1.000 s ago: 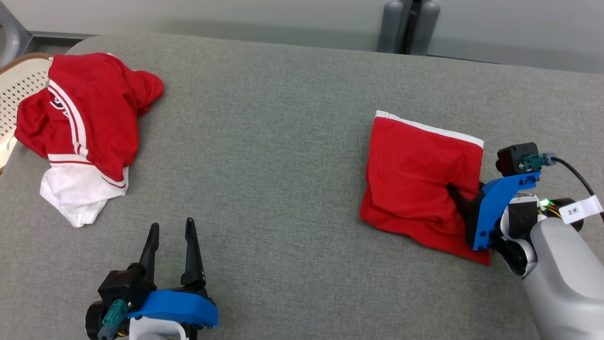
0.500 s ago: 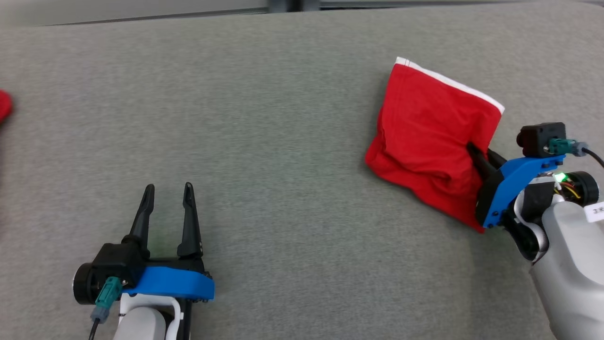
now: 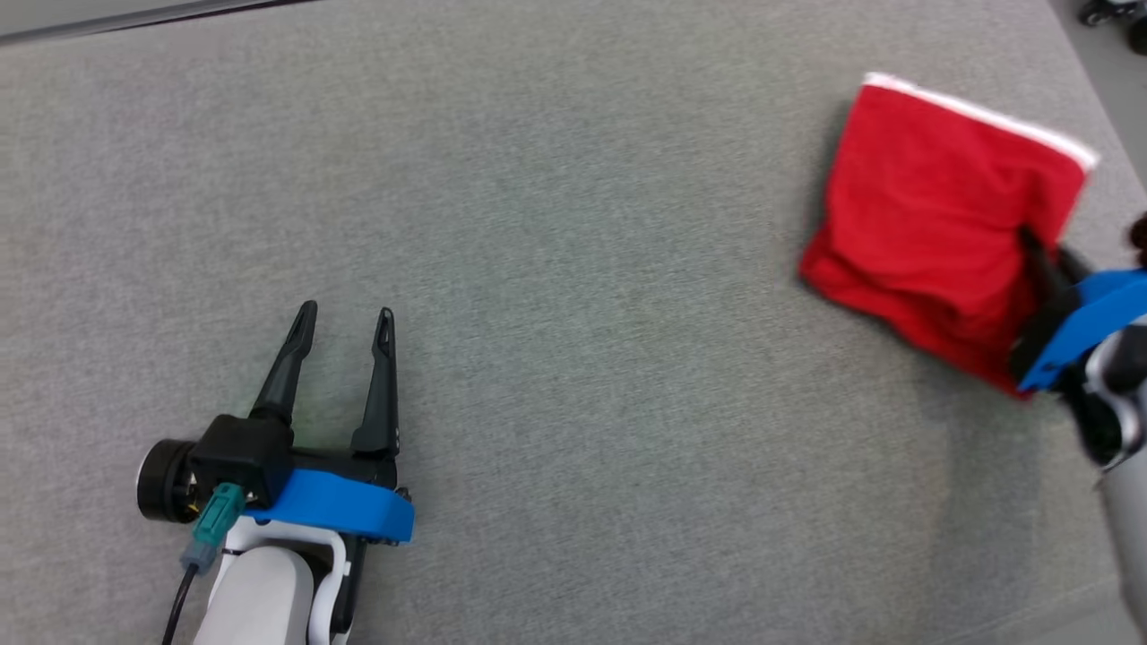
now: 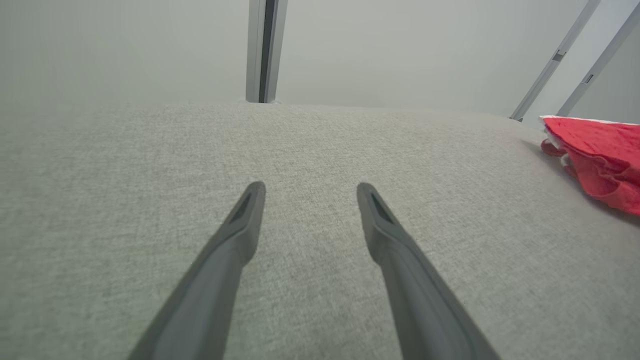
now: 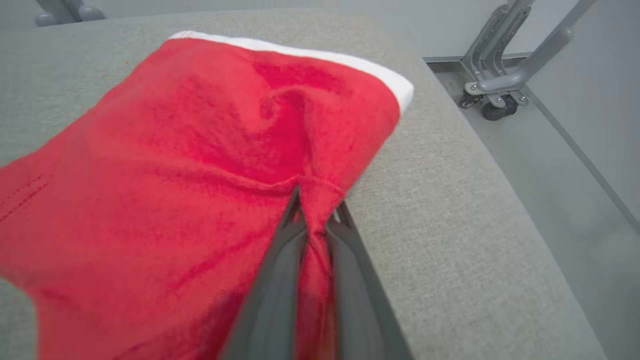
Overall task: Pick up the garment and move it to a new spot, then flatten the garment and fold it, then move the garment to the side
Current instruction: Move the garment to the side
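Note:
A folded red garment [image 3: 932, 215] with a white hem lies at the far right of the grey cushioned surface [image 3: 573, 269], close to its right edge. My right gripper [image 3: 1039, 255] is shut on a pinched fold of the garment [image 5: 190, 165]; in the right wrist view red cloth is squeezed between the two fingers [image 5: 272, 300]. At the lower left my left gripper [image 3: 345, 318] hovers open over bare cushion, nothing between its fingers [image 4: 235, 240]. The garment [image 4: 600, 160] also appears at the right edge of the left wrist view.
The cushion's right edge [image 5: 480, 150] drops to a grey floor where a wheeled metal stand [image 5: 500, 95] sits. A pale wall with a vertical post [image 4: 264, 50] stands behind the cushion.
The head camera has turned, so the heap of red and white clothes at the left has left the picture. My right gripper has carried the folded garment toward the cushion's right edge. The left gripper stays open.

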Tool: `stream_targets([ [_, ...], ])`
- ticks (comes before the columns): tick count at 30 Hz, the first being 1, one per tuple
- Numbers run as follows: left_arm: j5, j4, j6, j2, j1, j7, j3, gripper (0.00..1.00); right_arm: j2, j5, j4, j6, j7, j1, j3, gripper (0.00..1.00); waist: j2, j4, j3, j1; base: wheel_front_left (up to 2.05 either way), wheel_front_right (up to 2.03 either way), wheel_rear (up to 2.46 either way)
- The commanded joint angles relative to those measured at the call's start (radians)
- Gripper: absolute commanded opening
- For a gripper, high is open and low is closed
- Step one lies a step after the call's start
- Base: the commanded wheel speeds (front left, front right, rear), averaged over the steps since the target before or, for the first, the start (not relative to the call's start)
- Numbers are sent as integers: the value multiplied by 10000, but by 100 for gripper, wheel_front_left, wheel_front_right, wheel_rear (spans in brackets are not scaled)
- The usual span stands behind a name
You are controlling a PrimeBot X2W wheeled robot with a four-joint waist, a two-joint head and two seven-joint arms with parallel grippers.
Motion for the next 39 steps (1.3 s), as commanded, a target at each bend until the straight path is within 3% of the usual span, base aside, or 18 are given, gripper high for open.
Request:
stream_targets([
  [1, 81, -22, -20, 85, -160, 29, 23, 100, -116, 48, 11, -2, -7, -245, -124, 0, 0, 169, 136, -1, 0, 0, 0],
  [9, 130, -544, 120, 288, 25, 263, -32, 100, -1556, -630, 654, -2, 714, -1318, -1073, 0, 0, 1509, 625, -1, 0, 0, 0],
  [18, 131, -793, 180, 372, 254, 372, -176, 100, -2518, -1910, 965, -2, 886, -2090, -1095, 0, 0, 2148, 875, -1, 0, 0, 0],
  [20, 139, -805, 210, 354, 311, 385, -226, 100, -2635, -2184, 1088, -2, 820, -2237, -1039, 23, 0, 2208, 892, -1, 0, 0, 0],
  [22, 135, -783, 218, 353, 344, 406, -275, 100, -2682, -2435, 1195, -2, 693, -2353, -1012, 27, 0, 2234, 903, -1, 0, 0, 0],
  [23, 136, -771, 215, 357, 362, 426, -304, 100, -2650, -2520, 1237, -2, 577, -2417, -1036, 35, 0, 2232, 906, -1, 0, 0, 0],
  [24, 138, -758, 216, 361, 376, 414, -325, 100, -2604, -2626, 1257, -2, 409, -2498, -1093, 100, 0, 2224, 903, -1, 0, 0, 0],
  [32, 32, -657, 235, 361, 306, 379, -428, 100, -2005, -3169, 1412, -2, -1196, -2470, -923, 100, 0, 2033, 599, -1, 0, 0, 0],
  [39, -164, -95, 196, 236, -297, 99, -341, 100, -1376, -2974, 1478, -2, -2018, -2183, -512, 100, 0, 1918, -177, -1, 0, 0, 0],
])
